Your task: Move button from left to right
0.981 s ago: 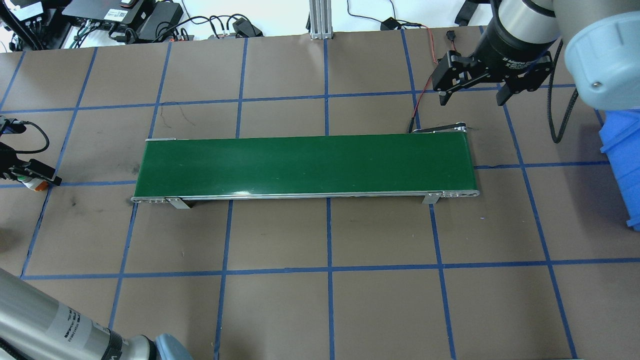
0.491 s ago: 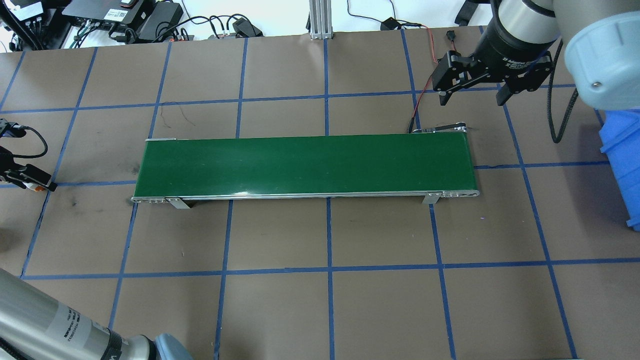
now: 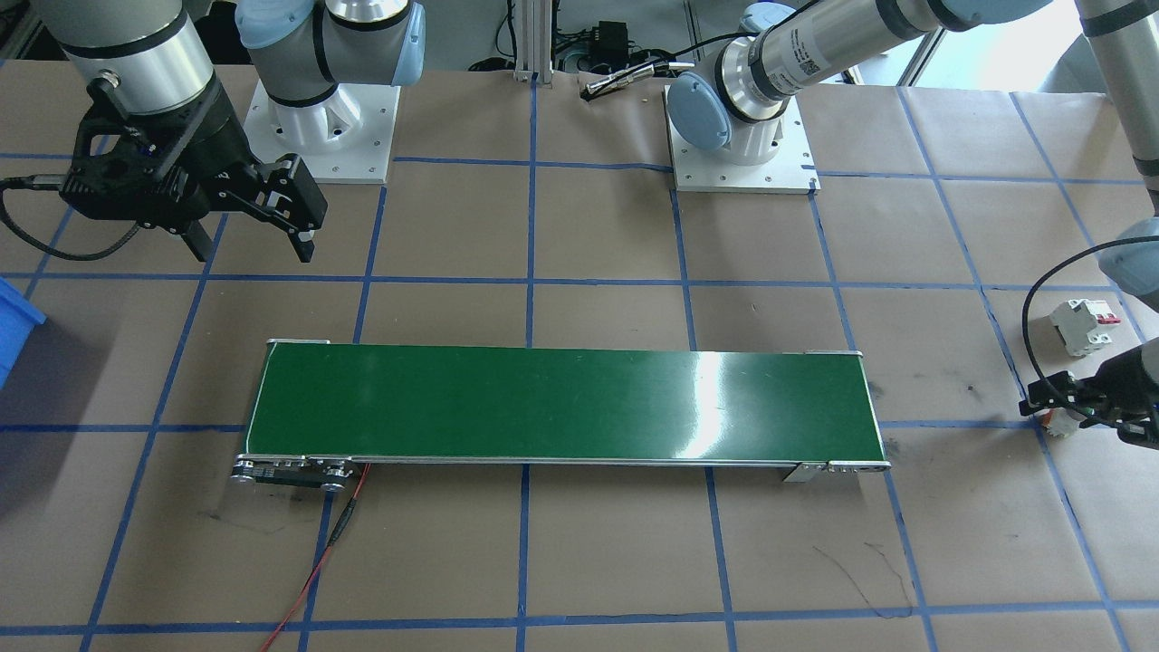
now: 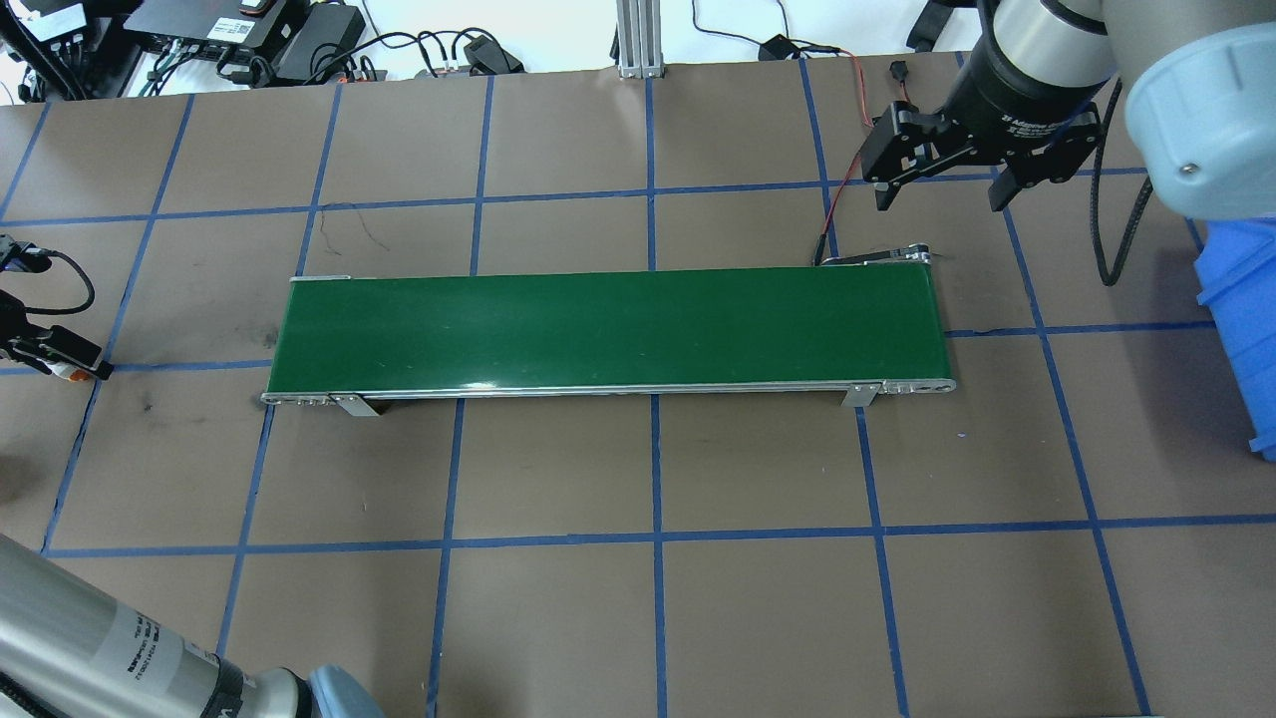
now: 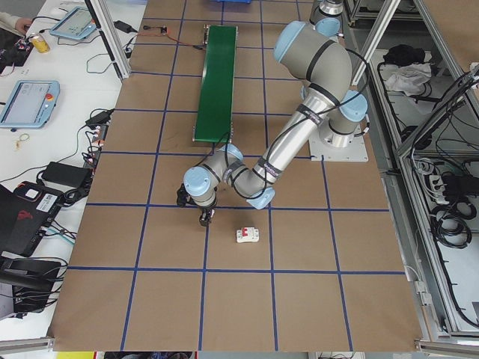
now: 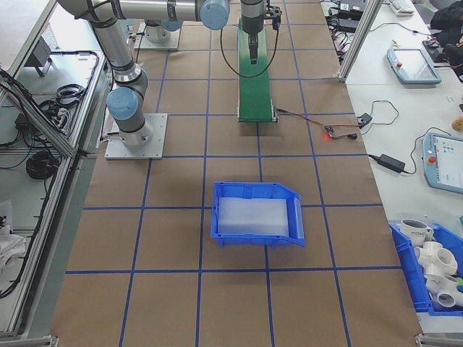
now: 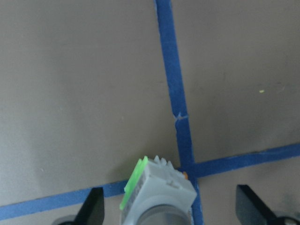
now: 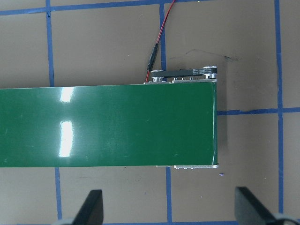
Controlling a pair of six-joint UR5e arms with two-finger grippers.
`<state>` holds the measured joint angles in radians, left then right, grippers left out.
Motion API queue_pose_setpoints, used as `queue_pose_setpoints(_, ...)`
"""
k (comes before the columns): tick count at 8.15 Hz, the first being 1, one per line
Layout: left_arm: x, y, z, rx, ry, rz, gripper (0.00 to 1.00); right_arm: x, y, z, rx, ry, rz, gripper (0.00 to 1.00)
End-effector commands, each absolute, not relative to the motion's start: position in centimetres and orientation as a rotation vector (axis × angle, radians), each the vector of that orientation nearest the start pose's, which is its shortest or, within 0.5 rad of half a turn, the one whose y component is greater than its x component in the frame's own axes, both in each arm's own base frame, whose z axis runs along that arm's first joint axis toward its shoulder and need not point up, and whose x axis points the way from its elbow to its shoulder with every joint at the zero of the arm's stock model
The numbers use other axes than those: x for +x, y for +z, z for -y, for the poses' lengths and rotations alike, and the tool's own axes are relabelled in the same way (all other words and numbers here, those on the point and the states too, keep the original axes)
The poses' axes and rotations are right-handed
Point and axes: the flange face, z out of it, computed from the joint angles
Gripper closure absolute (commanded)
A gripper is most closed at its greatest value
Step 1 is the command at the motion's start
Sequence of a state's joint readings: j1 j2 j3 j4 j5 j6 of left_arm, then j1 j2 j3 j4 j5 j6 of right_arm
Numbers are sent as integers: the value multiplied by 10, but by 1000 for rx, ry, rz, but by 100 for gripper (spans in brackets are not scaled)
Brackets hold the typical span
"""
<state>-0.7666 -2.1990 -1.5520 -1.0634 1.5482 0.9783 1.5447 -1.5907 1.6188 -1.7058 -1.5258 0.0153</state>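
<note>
The button (image 7: 157, 192), green cap, white-grey body and orange base, lies on its side on a blue tape crossing at the table's left end. My left gripper (image 7: 169, 211) hangs low over it, open, a finger on each side and clear of it. In the overhead view the left gripper (image 4: 50, 351) hides all but an orange bit of the button (image 4: 76, 374). My right gripper (image 4: 937, 194) is open and holds nothing, high beyond the far right end of the green conveyor belt (image 4: 608, 329). The right wrist view shows that belt end (image 8: 108, 126) below.
A white circuit breaker with red levers (image 3: 1082, 326) lies near the left gripper. A blue bin (image 4: 1241, 319) stands at the table's right edge. A red wire (image 4: 847, 170) runs to the conveyor's far right corner. Blue tape lines grid the brown table.
My left gripper has shifted slightly left over the button, so its green cap no longer shows from overhead. The right arm has not moved.
</note>
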Motion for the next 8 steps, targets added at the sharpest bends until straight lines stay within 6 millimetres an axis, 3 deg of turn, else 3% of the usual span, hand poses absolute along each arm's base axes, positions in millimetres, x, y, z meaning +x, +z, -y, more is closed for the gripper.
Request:
queue_pose_setpoints(1, 387, 180, 564, 309, 52, -3209, 1, 125, 488, 497, 60, -164, -3090, 0)
queue_pose_setpoints(8, 386, 178, 562, 606, 57, -3169, 0, 125, 488, 497, 58, -167, -3091, 0)
